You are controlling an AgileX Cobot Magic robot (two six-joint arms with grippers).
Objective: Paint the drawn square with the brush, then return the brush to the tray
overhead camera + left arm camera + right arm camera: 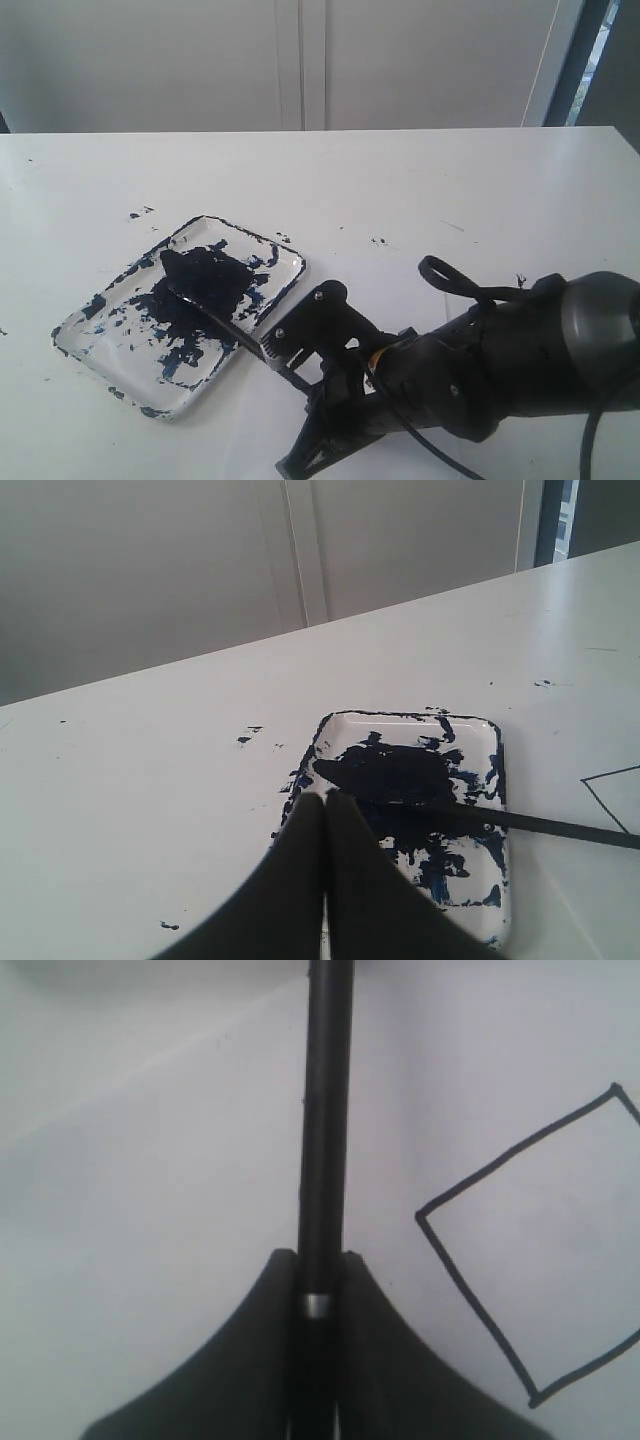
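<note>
With right gripper point(318, 1295) jaws clamped on the brush point(325, 1110), its tip in the tray point(283, 268), lift steadily toward the blank drawn square point(545, 1250) beside the tray; left gripper point(325, 798) jaws shut, empty.

A white tray point(282, 268) smeared with dark blue paint lies on the white table point(450, 180), near left. A brush point(235, 335) rests with its tip in the central blob, its black handle running near-right between the fingers of the right gripper point(285, 395), whose dark arm fills the near right corner.
</note>
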